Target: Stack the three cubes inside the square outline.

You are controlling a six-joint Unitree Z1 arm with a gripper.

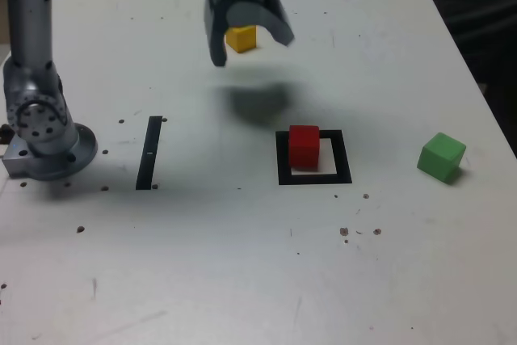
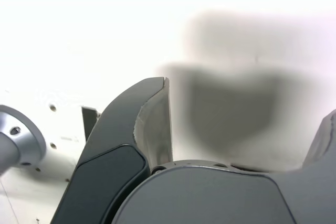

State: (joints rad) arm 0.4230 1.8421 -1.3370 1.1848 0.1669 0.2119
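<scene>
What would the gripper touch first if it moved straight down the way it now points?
Probably bare table: the open gripper casts its shadow there. The yellow cube shows between the fingers, likely farther back; depth is unclear.

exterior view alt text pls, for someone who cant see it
An open gripper hangs above a white table, in front of a yellow cube. A red cube sits in the black square outline; a green cube lies to the exterior view's right.

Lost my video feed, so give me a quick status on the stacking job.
Tool open, empty, raised near small yellow cube. Small red cube sits in black square outline; small green cube apart, exterior view's right. Nothing blocking.
</scene>
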